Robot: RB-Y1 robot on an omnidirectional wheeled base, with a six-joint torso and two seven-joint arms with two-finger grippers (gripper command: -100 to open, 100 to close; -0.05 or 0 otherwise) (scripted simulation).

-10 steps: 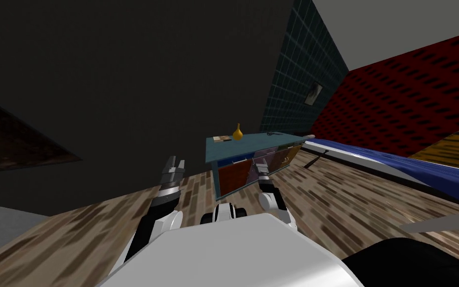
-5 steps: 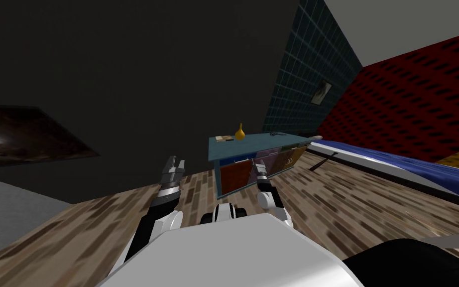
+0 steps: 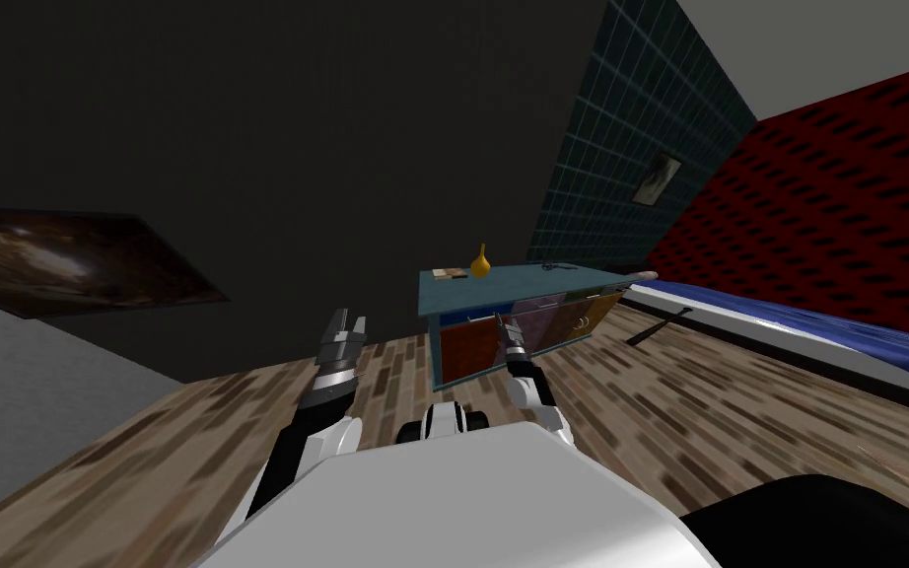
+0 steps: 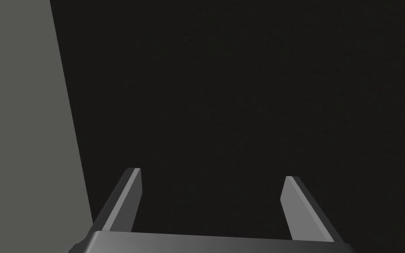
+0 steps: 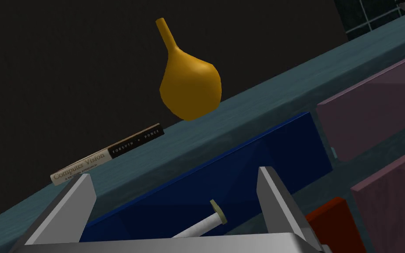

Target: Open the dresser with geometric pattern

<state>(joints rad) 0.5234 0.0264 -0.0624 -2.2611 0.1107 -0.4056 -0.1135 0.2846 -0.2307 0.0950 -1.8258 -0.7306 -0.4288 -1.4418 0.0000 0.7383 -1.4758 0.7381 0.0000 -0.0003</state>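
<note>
One dresser (image 3: 522,316) here, and it sits right in front of the right gripper (image 5: 176,172), close enough that its front fills the lower right of what the wrist camera sees. Teal frame and teal top, with the front split into flat panels of different colours. From the wrist I count four: one deep blue drawer front (image 5: 223,175) straight ahead of the gripper, two mauve ones (image 5: 373,114) off to one side of it, and a corner of one red one (image 5: 333,219) next to the gripper's body. The head view adds orange-brown panels further along.

One handle (image 5: 206,222) shows on the blue front, a pale peg with a round flat end. It sits between the right gripper's two fingers, down near the dark body, and neither finger touches it. That gripper is spread wide with nothing in it.

On the dresser's top, beyond the gripper: one yellow vase (image 5: 189,83) with a fat belly and a thin neck, and one book (image 5: 107,153) lying flat just beside it, spine reading "Computer Vision". They look close together, but I can't tell if they touch.

The left gripper (image 3: 344,323) is held up well off to the side of the dresser, fingers apart too, holding nothing.

A bed (image 3: 788,320) with a blue cover runs along past the dresser's far end, on a wood plank floor (image 3: 689,414).
</note>
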